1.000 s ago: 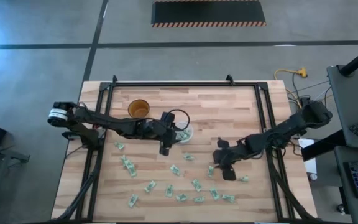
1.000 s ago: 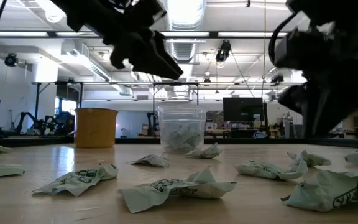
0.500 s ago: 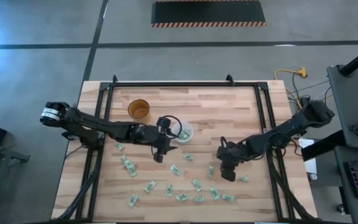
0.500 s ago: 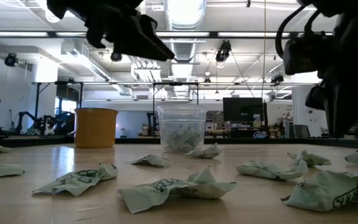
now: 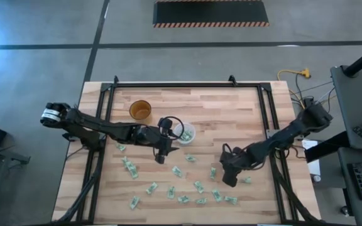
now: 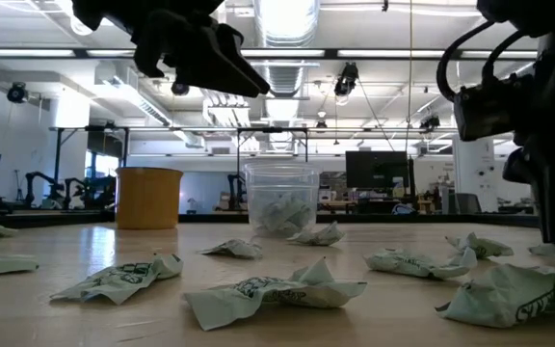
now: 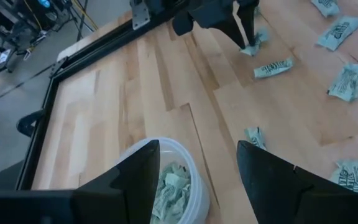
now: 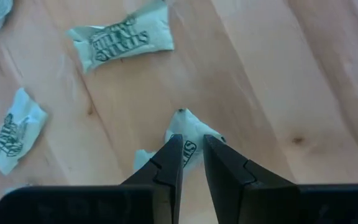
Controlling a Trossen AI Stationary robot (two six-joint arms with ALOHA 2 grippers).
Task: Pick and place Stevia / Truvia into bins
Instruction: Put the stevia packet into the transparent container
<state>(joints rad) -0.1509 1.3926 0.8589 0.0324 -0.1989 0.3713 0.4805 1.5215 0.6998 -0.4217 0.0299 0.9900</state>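
Your right gripper (image 5: 227, 182) has dropped lower toward the near side of the table (image 5: 231, 113) since a second ago, and its fingers (image 8: 171, 163) have narrowed to a slim gap. They are now at one sachet (image 8: 188, 138) that lies flat on the wood; you cannot tell whether it is held.

Your left gripper (image 5: 160, 157) has pulled back from over the translucent cup (image 5: 185, 132) and now hangs just beside it, fingers (image 7: 138, 171) spread wide and holding nothing. The cup holds several sachets.

The other loose sachets (image 5: 176, 171) lie scattered across the near half of the table as before. The amber cup (image 5: 140, 110) stands where it was.
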